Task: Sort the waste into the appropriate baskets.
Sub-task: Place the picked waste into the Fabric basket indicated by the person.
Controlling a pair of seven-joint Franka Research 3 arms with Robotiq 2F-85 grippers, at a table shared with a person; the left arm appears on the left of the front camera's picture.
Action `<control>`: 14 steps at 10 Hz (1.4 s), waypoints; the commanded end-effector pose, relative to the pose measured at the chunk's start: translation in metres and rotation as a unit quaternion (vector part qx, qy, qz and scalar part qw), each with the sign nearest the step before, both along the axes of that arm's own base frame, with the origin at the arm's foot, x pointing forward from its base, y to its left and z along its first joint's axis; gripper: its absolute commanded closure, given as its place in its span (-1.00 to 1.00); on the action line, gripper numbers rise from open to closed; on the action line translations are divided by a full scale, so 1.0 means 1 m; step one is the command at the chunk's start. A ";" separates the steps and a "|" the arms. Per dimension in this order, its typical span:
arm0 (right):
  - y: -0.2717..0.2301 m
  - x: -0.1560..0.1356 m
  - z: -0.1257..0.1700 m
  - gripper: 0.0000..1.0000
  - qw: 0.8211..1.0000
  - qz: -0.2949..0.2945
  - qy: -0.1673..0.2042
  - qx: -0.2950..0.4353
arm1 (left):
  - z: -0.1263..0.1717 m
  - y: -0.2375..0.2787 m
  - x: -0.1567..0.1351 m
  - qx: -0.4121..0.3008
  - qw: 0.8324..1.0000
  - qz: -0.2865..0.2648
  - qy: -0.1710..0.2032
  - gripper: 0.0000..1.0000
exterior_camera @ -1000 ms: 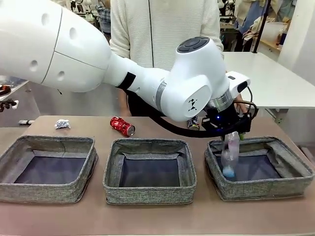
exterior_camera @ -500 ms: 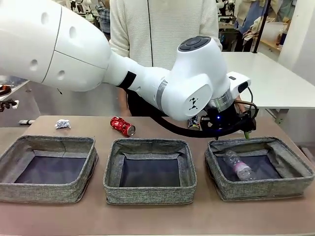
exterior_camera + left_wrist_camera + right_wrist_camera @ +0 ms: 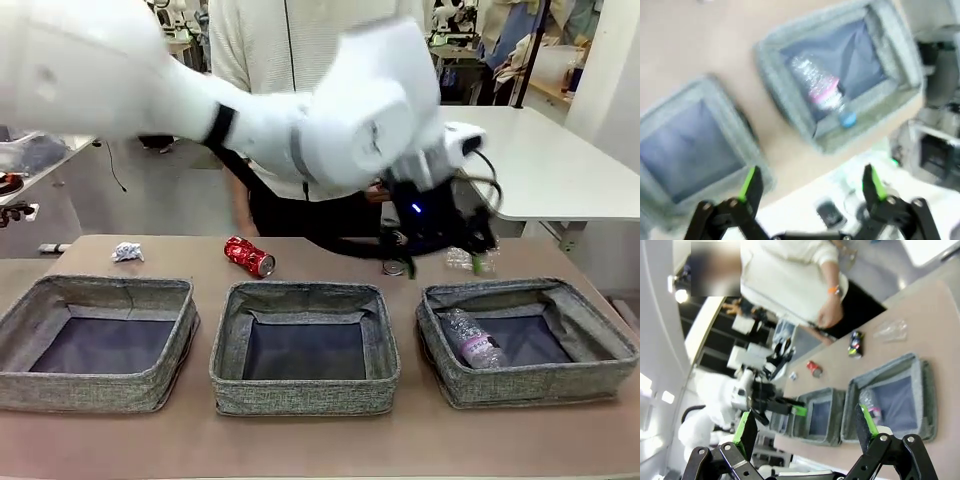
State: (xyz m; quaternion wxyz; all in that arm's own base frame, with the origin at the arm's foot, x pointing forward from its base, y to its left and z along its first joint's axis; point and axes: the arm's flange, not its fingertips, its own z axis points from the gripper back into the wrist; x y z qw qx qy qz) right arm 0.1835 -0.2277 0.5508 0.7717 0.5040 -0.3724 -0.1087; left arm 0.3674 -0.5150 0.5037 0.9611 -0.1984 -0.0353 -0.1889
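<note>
Three baskets (image 3: 100,395) (image 3: 300,395) (image 3: 540,388), two bottles (image 3: 472,340) (image 3: 462,259), one binned; seemingly two cans (image 3: 248,256) (image 3: 856,344), one wad (image 3: 126,251)

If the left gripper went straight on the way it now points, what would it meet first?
Most likely the basket holding the clear bottle: its wall or the bottle lies straight ahead of the open left gripper. The picture is blurred, so I cannot tell which.

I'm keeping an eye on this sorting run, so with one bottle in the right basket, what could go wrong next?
The open left gripper sits well above the clear bottle and dark can; a low sweep might knock them toward the person's hand. The red can lies on its side and may roll when gripped. The three baskets look alike, so a can might land with the purple-labelled bottle.
</note>
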 end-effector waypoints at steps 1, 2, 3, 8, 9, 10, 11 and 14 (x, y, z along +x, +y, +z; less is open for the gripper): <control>0.039 0.036 -0.014 -1.00 0.997 0.068 0.036 0.012 | 0.045 0.113 0.006 -0.026 0.999 0.027 0.028 -1.00; 0.066 0.051 -0.021 -1.00 0.994 0.098 0.052 0.009 | 0.057 0.161 0.010 -0.023 0.996 0.078 0.034 -1.00; 0.093 0.064 -0.026 -1.00 0.989 0.131 0.062 0.007 | 0.064 0.207 0.012 -0.052 0.993 0.088 0.052 -1.00; 0.180 0.106 -0.034 -1.00 0.972 0.200 0.119 -0.011 | 0.082 0.444 -0.044 -0.265 0.958 0.094 0.061 -1.00; 0.183 0.113 -0.030 -1.00 0.972 0.199 0.122 0.001 | 0.079 0.490 -0.069 -0.305 0.947 0.080 0.065 -1.00; 0.183 0.117 -0.027 -1.00 0.973 0.193 0.126 0.014 | 0.075 0.527 -0.091 -0.350 0.931 0.095 0.040 -1.00; 0.183 0.121 -0.023 -1.00 0.973 0.192 0.126 0.036 | 0.065 0.555 -0.110 -0.391 0.913 0.116 0.010 -1.00; 0.171 0.120 -0.013 -1.00 0.972 0.172 0.131 0.085 | 0.005 0.603 -0.148 -0.462 0.875 0.146 0.002 -1.00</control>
